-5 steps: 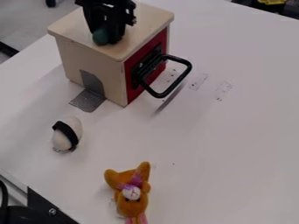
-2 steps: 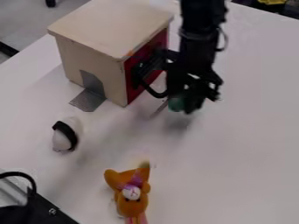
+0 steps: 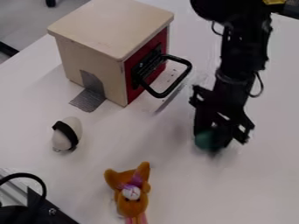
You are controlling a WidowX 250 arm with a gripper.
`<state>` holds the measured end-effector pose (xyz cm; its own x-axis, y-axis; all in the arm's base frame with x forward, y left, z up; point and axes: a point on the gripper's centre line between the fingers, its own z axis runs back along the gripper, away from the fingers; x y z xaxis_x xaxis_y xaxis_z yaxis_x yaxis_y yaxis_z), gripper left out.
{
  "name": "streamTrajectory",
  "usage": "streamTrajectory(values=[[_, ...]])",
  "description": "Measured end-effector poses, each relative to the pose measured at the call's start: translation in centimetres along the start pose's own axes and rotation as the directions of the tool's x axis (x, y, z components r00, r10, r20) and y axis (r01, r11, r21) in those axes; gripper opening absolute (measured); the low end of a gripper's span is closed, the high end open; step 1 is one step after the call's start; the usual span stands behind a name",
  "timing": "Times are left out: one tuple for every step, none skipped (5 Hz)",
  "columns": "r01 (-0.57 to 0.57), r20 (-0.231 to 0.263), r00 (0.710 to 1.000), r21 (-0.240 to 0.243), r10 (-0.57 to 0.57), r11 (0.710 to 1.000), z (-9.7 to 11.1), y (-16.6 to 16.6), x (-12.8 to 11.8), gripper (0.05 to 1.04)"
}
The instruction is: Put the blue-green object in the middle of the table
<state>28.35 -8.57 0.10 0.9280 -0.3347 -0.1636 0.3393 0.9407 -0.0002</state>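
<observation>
And here's the gripper (image 3: 216, 142), out to the right of the wooden box (image 3: 111, 26) and nearer the camera than it, closed around the blue-green object (image 3: 205, 139)! The object sits down between the fingertips, low at the table (image 3: 175, 175), though with the blur there I can't say whether it touches. Over on the box, a black handle (image 3: 186, 72) juts from the red side. In front of the box lies the white, black-banded egg shape (image 3: 73, 127); farther out from it, the orange plush toy (image 3: 123, 177)
</observation>
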Motion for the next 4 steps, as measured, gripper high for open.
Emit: streamTrajectory(values=[[-0.012,0.029,1.0,0.006,0.012,1.0,-0.5,-0.5,0.4,0.532],[-0.031,0.075,0.997,-0.012,0.031,0.999,-0.5,-0.8,-0.2,0.835],[-0.042,0.09,0.995,-0.001,0.042,0.999,0.6,-0.6,-1.7,1.008],[-0.057,0.175,0.983,0.016,0.053,0.998,4.1,-0.2,-2.9,1.001]])
